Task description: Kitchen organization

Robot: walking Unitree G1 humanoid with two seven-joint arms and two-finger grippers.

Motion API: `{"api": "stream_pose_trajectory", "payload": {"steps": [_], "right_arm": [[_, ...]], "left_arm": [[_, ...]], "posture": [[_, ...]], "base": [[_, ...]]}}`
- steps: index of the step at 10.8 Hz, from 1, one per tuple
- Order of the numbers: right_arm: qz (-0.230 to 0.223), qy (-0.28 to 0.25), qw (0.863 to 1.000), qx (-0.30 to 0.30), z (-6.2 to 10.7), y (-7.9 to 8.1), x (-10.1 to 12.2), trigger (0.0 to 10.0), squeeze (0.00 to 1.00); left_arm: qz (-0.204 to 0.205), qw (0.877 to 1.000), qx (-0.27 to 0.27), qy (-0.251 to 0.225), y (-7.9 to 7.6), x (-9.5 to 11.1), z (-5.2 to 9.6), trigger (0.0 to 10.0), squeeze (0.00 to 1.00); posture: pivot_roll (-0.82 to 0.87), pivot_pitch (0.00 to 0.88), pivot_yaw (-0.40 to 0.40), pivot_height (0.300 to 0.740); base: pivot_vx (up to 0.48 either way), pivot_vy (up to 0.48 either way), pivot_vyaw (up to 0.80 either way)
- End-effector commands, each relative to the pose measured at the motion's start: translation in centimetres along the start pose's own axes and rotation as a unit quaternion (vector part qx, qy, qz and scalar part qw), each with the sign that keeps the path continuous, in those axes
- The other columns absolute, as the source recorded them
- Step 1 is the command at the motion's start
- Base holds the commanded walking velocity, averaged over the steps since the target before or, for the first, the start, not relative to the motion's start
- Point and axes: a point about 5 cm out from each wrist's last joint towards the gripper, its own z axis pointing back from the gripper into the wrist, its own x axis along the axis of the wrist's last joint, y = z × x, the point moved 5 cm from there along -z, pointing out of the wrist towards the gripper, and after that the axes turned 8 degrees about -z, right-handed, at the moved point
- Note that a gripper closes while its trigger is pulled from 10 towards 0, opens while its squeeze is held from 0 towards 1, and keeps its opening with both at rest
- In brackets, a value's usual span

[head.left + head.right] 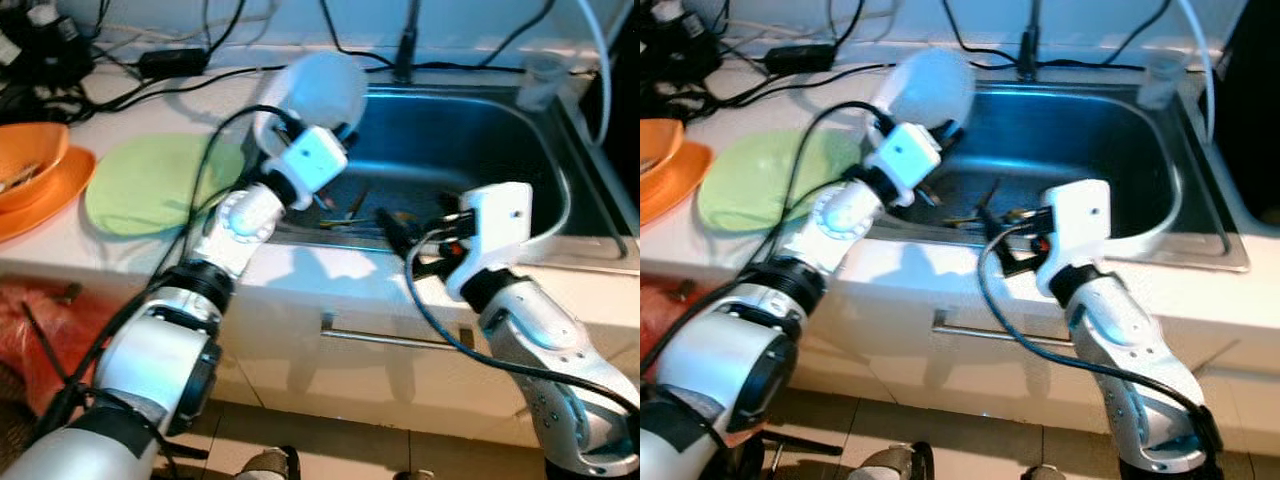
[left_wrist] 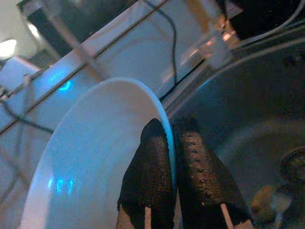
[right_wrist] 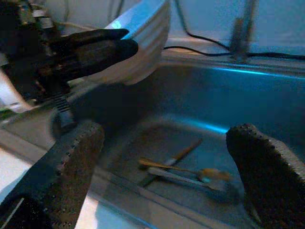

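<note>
My left gripper (image 2: 169, 126) is shut on the rim of a white bowl (image 1: 325, 88), one finger on each side of the rim. It holds the bowl tilted in the air over the left end of the steel sink (image 1: 500, 140). The right wrist view shows the same bowl (image 3: 143, 43) from below, pinched by the left gripper's black fingers (image 3: 95, 47). My right gripper (image 3: 167, 131) is open and holds nothing, hovering at the sink's front edge and pointing into the basin. Several utensils (image 3: 181, 169) lie on the sink bottom beneath it.
A green plate (image 1: 150, 180) lies on the counter left of the sink, with an orange bowl on an orange plate (image 1: 30, 165) further left. Black cables run along the back wall. A clear cup (image 1: 540, 80) stands at the sink's far right corner, and a drawer handle (image 1: 390, 340) is below.
</note>
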Motion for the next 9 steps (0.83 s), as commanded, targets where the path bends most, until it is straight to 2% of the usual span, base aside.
{"api": "stream_pose_trajectory", "payload": {"steps": [1,2,4,6,8,9], "right_arm": [[0.005,-0.001,1.0,-0.015,0.5,-0.5,0.3,10.0,0.0],[0.009,0.004,1.0,-0.027,0.8,-0.9,0.3,10.0,0.0],[0.0,0.007,1.0,-0.024,0.9,-0.9,0.6,10.0,0.0],[-0.011,0.02,1.0,0.003,1.0,0.1,0.9,10.0,0.0],[-0.016,0.031,0.999,0.017,1.3,0.8,0.9,10.0,0.0],[-0.018,0.038,0.999,0.027,1.5,1.2,0.8,10.0,0.0]], "left_arm": [[-0.005,1.0,0.004,-0.021,0.5,1.1,-0.6,0.0,0.0],[0.015,1.0,-0.013,-0.015,-0.8,1.3,-1.3,0.0,0.0],[0.029,0.999,-0.032,-0.008,-2.0,1.4,-1.6,0.0,0.0],[0.052,0.996,-0.064,0.035,-4.1,0.4,-1.9,0.0,0.0],[0.057,0.991,-0.087,0.085,-5.0,-1.0,-1.7,0.0,0.0],[0.064,0.988,-0.086,0.107,-4.8,-1.6,-1.6,0.0,0.0]], "posture": [[-0.13,0.109,0.121,0.74],[-0.15,0.115,0.123,0.74],[-0.16,0.122,0.122,0.74],[-0.18,0.132,0.119,0.74],[-0.19,0.143,0.114,0.74],[-0.19,0.146,0.112,0.74]], "base": [[0.0,0.0,0.0],[0.0,0.0,0.0],[0.0,0.0,0.0],[0.0,0.0,0.0],[0.0,0.0,0.0],[0.0,0.0,0.0]]}}
